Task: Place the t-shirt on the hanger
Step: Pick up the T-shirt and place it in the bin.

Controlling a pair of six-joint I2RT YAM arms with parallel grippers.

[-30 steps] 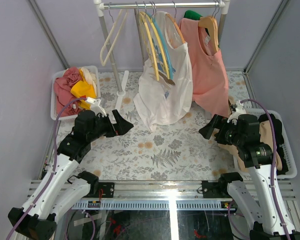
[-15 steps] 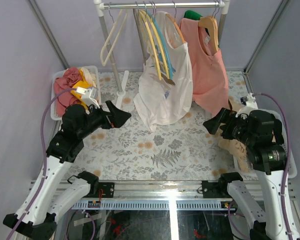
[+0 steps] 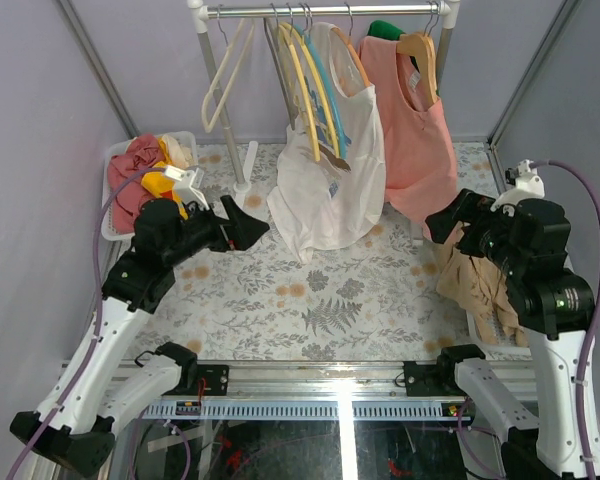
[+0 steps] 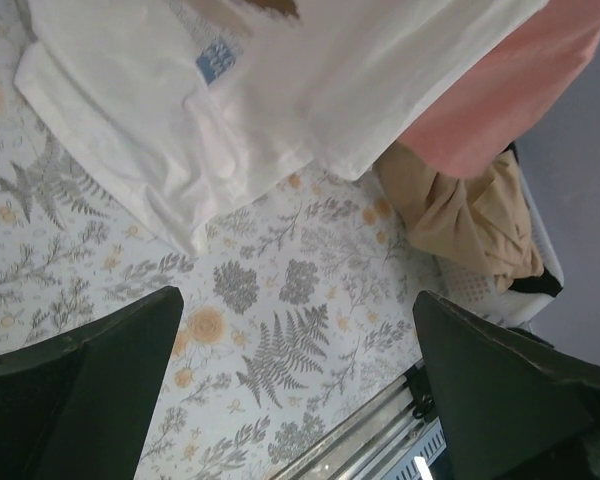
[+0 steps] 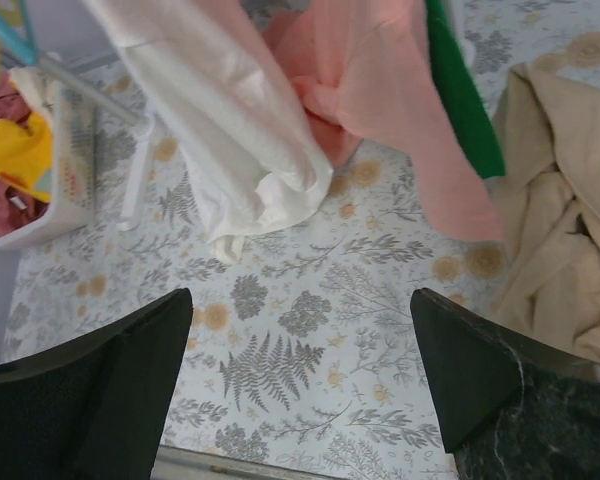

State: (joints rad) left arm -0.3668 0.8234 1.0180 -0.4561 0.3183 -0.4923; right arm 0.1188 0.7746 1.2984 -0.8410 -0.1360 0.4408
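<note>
Laundry basket [image 3: 112, 160] at far left, holding red and yellow cloth. Just to its right, the left gripper [image 3: 245, 226] hovers over the floral tabletop [image 3: 330, 290] with its jaws spread wide and nothing between them. Behind it stands the clothes rail [image 3: 320, 10]. On the rail hang, in order, a cream hanger [image 3: 220, 90], yellow hangers [image 3: 302, 80], the light-blue hanger [image 3: 325, 95], a white printed shirt [image 3: 330, 190] and a salmon-pink top [image 3: 420, 150]. Farther right, the right gripper [image 3: 448, 218] is raised near the hem of the pink top, its jaws equally wide and empty. Beneath that arm the t-shirt [image 3: 480, 285] lies crumpled at the tabletop's right edge, partly over the rim of a white basket [image 4: 490, 292]. Progress is judged as none. The hanger is not yet off the rail and the shirt is ungrasped, so fetching, spreading and threading all remain.
</note>
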